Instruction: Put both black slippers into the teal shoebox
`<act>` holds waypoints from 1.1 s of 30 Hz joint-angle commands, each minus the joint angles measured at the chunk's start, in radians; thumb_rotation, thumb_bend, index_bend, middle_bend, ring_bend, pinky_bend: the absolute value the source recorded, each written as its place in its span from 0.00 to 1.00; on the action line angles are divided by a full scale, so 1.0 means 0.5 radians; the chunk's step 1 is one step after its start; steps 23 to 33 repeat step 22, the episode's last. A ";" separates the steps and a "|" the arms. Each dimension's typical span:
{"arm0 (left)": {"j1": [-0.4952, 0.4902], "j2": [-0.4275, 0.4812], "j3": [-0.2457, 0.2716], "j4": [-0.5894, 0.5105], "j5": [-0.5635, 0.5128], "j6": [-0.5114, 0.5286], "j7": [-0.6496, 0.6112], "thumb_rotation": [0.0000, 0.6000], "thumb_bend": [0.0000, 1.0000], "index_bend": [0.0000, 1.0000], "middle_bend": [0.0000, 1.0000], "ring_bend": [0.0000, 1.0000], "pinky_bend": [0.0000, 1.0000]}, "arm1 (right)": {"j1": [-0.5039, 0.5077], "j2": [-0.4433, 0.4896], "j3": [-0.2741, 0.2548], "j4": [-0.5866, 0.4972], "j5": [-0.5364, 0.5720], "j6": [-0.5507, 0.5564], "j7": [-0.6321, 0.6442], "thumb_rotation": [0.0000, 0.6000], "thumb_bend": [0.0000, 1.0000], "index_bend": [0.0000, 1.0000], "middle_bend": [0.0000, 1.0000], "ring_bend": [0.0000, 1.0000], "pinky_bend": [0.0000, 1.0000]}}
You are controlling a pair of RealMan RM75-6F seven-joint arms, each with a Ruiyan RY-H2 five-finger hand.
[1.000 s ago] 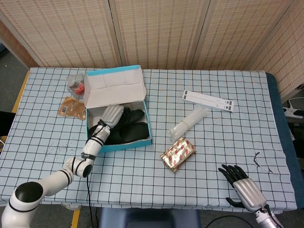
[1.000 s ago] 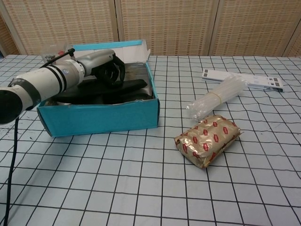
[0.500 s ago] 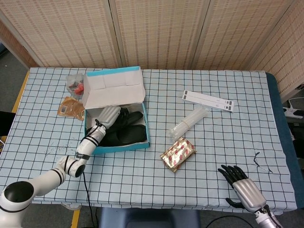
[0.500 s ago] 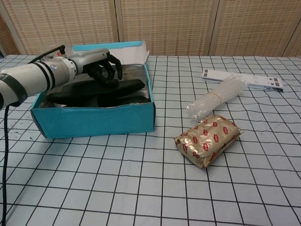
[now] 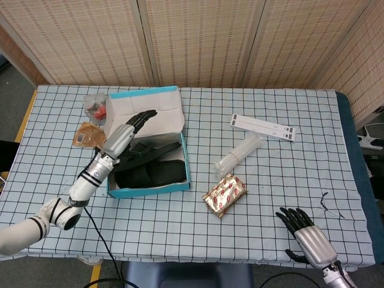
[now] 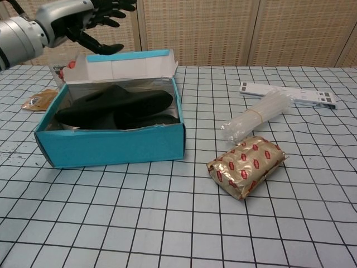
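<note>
Right hand (image 5: 307,239) at the near right table edge, palm down, fingers slightly apart, holding nothing; seen in head view only.

Gold foil packet (image 6: 247,166) with red print lies on the checked tablecloth (image 6: 167,223), right of the box and apart from it. Just behind it, a clear plastic bundle (image 6: 257,116), lying at an angle. Farther back right, a flat white strip (image 6: 287,94) with dark marks.

Teal shoebox (image 6: 114,144) sits left of centre, lid flap (image 6: 125,68) upright at its far side, white inside. Both black slippers (image 6: 114,106) lie inside the box, side by side lengthwise, matte, one partly overlapping the other; toes toward the left wall.

Left hand (image 5: 127,131) hovers above the box's left rear, clear of the slippers, fingers spread wide and extended, holding nothing. Grey forearm runs back toward the near left.

Behind and left of the box: tan packet (image 5: 89,135) flat on the cloth, and a clear bag (image 5: 95,108) with red contents, near the lid flap.
</note>
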 commanded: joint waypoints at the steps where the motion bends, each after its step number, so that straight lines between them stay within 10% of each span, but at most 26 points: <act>1: 0.333 0.388 0.142 -0.501 0.154 0.378 0.140 1.00 0.38 0.00 0.00 0.00 0.06 | -0.015 0.005 0.014 0.003 -0.002 0.035 -0.016 1.00 0.15 0.00 0.00 0.00 0.00; 10: 1.413 0.617 0.709 -0.772 0.118 1.253 0.946 1.00 0.38 0.00 0.00 0.00 0.05 | -0.101 -0.038 0.140 0.034 0.100 0.212 -0.317 1.00 0.15 0.00 0.00 0.00 0.00; 33: 1.671 0.537 0.680 -0.541 0.010 1.325 1.075 1.00 0.37 0.00 0.00 0.00 0.03 | -0.158 -0.020 0.160 -0.019 0.081 0.321 -0.360 1.00 0.15 0.00 0.00 0.00 0.00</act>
